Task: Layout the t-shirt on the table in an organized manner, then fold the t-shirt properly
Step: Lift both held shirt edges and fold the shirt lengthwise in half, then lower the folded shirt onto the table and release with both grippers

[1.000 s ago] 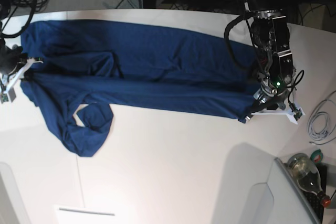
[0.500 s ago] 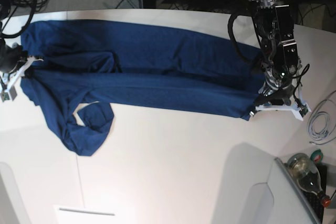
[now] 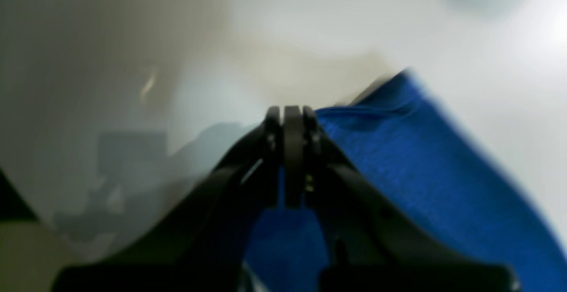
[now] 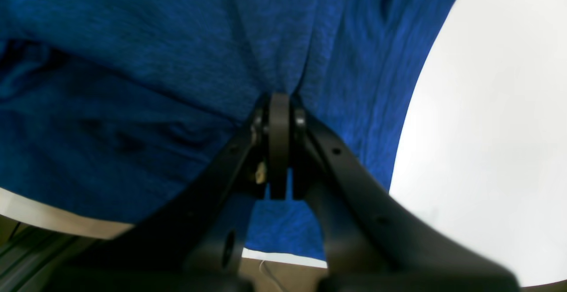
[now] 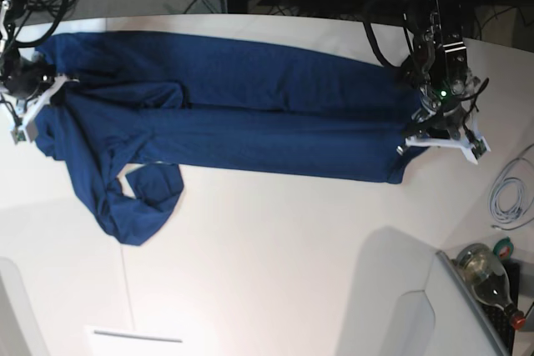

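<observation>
Evidently, this is the spreading stage, with the cloth drawn out between two grips.

T-shirt: the t-shirt [image 5: 234, 114] lies stretched in a long band across the far half of the table [image 5: 275, 264], doubled lengthwise so a long crease runs along its middle; one sleeve hangs out in a loose loop toward the near side at the base view's left.

Why held so: each claw pinches one end, which I judge is meant to pull the fabric taut and flatten the wrinkles before any proper fold.

Left gripper: the left gripper [image 3: 290, 119] has its jaws pressed together, with blue cloth caught at and under the tips; it sits at the shirt's end on the base view's right.

Right gripper: the right gripper [image 4: 278, 106] is clamped on a gathered pleat of fabric, creases fanning out from the pinch; it sits at the opposite end, close to the table's edge.

Left arm pose: it reaches down steeply from the far side, wrist low over the tabletop.

Right arm pose: mostly out of frame; only the wrist shows at the base view's left edge, held low beside the cloth.

Still untidy: the looped sleeve and the doubled body.
</observation>
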You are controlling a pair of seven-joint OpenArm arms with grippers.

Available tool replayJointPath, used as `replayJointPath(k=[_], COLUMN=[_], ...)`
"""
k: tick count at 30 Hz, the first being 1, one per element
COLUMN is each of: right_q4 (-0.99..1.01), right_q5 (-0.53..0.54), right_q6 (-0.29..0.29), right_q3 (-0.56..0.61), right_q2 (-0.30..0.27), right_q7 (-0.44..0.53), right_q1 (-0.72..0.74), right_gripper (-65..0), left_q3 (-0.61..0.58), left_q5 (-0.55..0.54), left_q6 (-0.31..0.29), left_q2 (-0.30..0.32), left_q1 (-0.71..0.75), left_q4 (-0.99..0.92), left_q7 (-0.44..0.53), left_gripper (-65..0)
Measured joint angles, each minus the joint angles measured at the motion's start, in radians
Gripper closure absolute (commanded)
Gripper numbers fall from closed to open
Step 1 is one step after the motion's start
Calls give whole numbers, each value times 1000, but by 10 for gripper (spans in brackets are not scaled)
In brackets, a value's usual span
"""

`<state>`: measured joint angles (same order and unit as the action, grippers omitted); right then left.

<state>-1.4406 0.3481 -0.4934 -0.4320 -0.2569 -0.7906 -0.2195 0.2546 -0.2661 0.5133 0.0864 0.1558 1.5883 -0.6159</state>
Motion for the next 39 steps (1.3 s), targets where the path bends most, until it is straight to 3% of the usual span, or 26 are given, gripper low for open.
replayJointPath(k=[10, 16, 30, 34, 39], right_q4=[86, 106, 106, 106, 106], right_q5=[5, 3, 3, 3, 3], right_q6=[0, 0, 0, 35, 40], right_q3=[0, 0, 0, 0, 0], right_q2=[-5, -6, -6, -6, -6], right_q7=[3, 4, 4, 4, 3], right_q1=[23, 30, 30, 30, 30], right_gripper=[0, 0, 0, 0, -63], left_q3=[0, -2, -2, -2, -2], left_q5=[4, 85, 86, 86, 86], left_q6=[2, -1, -2, -2, -2], left_q2=[0, -24, -27, -28, -28], left_q1=[2, 41, 44, 44, 44], left_q4=[-25, -27, -28, -28, -28], left_q7=[6, 51, 52, 51, 52], left_gripper=[0, 0, 0, 0, 0])
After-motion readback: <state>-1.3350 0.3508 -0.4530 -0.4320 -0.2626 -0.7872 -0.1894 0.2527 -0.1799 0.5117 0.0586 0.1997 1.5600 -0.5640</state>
